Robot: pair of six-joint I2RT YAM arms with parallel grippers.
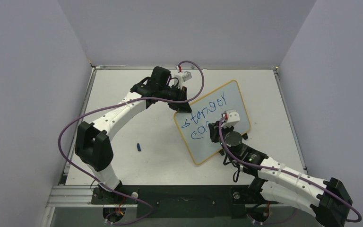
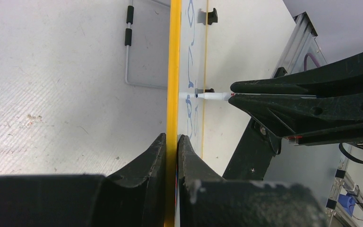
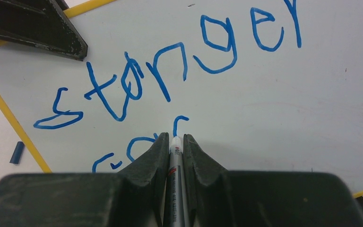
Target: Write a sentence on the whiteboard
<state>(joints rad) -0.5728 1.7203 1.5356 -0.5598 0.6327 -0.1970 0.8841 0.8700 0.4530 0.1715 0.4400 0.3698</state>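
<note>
Well, the whiteboard [image 1: 238, 99] is propped up on its long edge toward the right half of the tabletop [image 1: 264, 85], turned at a slant, with its thin yellow frame resting on small black feet [image 2: 211, 16]. Up at its top left corner the left jaws are clenched on the frame. From the left wrist you can see the yellow strip pinched right between the two black fingers [image 2: 142, 165]. And the right jaws come in from the near side, clamped tight around a marker [image 3: 175, 179]. The barrel is squeezed between both fingers [image 3: 151, 158], and its white nose pokes out and meets the board's face. Look at the sentence [image 3: 163, 80]: blue ink, the top line reading "stanger" in big loose letters that climb to the right. Under it a second line is begun. From above it reads "ca", and there is a short hooked stroke just past the marker's tip. Off to the left, well apart from the board, a small blue cap [image 1: 139, 147] lies on the tabletop.
</note>
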